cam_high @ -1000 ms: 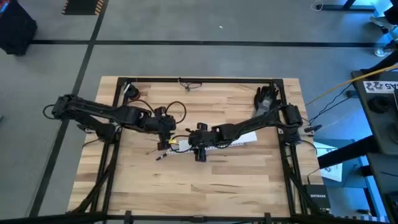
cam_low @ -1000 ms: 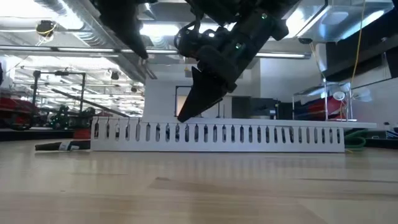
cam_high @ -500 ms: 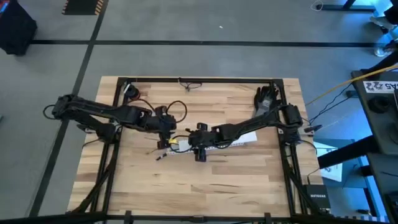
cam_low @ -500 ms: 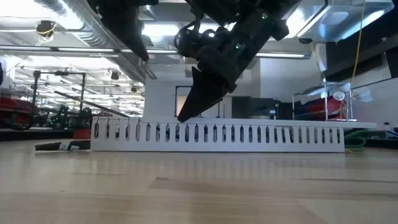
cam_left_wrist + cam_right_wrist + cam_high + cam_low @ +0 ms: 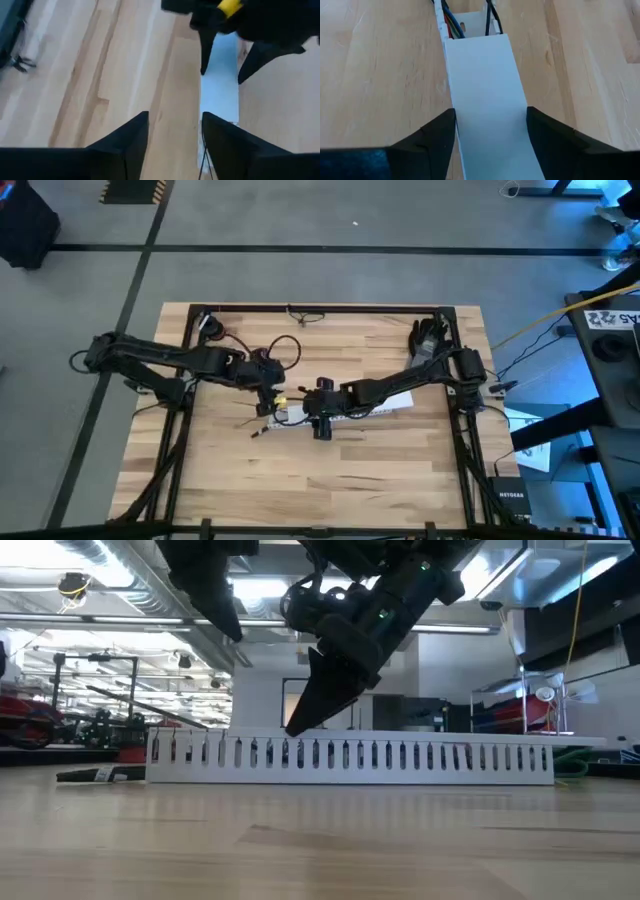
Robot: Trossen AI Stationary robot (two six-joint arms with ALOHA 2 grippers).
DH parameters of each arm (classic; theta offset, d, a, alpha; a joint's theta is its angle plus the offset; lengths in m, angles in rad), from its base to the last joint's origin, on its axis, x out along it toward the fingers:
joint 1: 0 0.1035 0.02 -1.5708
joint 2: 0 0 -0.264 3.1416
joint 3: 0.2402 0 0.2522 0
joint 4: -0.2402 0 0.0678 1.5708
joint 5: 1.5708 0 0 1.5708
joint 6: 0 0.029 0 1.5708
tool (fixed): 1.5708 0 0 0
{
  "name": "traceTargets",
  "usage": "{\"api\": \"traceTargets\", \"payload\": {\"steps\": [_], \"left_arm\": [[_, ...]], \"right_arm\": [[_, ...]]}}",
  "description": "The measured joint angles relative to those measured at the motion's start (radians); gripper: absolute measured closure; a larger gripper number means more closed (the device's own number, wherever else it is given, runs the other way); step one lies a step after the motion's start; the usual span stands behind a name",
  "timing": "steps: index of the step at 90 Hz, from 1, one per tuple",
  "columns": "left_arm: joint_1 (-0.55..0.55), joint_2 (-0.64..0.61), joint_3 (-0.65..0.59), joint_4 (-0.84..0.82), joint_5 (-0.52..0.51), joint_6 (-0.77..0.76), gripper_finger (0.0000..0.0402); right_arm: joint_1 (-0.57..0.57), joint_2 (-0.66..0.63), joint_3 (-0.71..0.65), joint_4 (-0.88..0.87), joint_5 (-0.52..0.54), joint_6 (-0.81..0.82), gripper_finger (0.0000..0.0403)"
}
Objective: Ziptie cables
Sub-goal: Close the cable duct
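While both arms reach toward the middle of the wooden bench (image 5: 230, 480), the left arm comes in from the left edge, and its left tool (image 5: 268, 385) hangs over the boards just left of centre. In the left wrist view that tool's two dark fingers (image 5: 125, 145) stand apart with bare wood between them and nothing held; the other arm's tool shows farther off, carrying a yellow mark.

Behind and around the left tool, the arm's own cable curls in a thin dark loop above the bench, and more thin strands trail toward the near side, ending in small loose ends (image 5: 257, 430). A yellowish bit (image 5: 279, 398) lies between the two tools.

Just right of that, the right tool (image 5: 321, 418) sits at bench centre over one end of a long white slotted duct (image 5: 350, 755), which runs across the bench toward the right. In the low view the duct stands on its side wall with a row of narrow slots, and the right tool (image 5: 310, 715) points down with its tip just above the duct's top edge. In the right wrist view the fingers (image 5: 427, 140) are spread wide on either side of the duct's white cover (image 5: 487, 100); I cannot tell whether they touch it. At the far end of the cover, coloured and dark wires (image 5: 452, 22) lie inside the open duct.
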Motion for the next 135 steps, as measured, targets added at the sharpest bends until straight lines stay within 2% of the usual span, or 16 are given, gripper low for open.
{"api": "traceTargets", "payload": {"steps": [13, 26, 57, 80, 104, 110, 116, 135], "left_arm": [[0.029, 0.011, 0.000, -0.062, 0.041, -0.030, 0.0169], [0.027, 0.013, 0.000, -0.124, 0.040, -0.116, 0.0164], [-0.111, 0.013, -0.169, -0.140, 0.065, -0.350, 0.0164], [-0.196, 0.013, -0.261, 0.005, 0.066, -0.421, 0.0165], [-0.207, 0.013, -0.380, 0.157, 0.060, -0.448, 0.0168], [-0.208, 0.013, -0.394, 0.172, 0.058, -0.441, 0.0184], [-0.208, 0.013, -0.399, 0.173, 0.052, -0.438, 0.0219], [-0.210, 0.013, -0.401, 0.175, 0.039, -0.410, 0.0377]], "right_arm": [[0.000, 0.000, 0.000, 0.005, 0.000, 0.001, 0.0169], [-0.001, 0.002, -0.001, 0.033, 0.003, 0.003, 0.0169], [0.000, 0.002, -0.002, 0.041, 0.026, 0.004, 0.0169], [0.000, 0.002, -0.002, 0.042, 0.027, 0.004, 0.0169], [0.000, 0.002, -0.002, 0.043, 0.027, 0.003, 0.0169], [0.000, 0.002, -0.002, 0.043, 0.027, 0.003, 0.0169], [0.000, 0.002, -0.002, 0.043, 0.027, 0.003, 0.0169], [0.000, 0.002, -0.001, 0.043, 0.027, 0.003, 0.0169]]}}
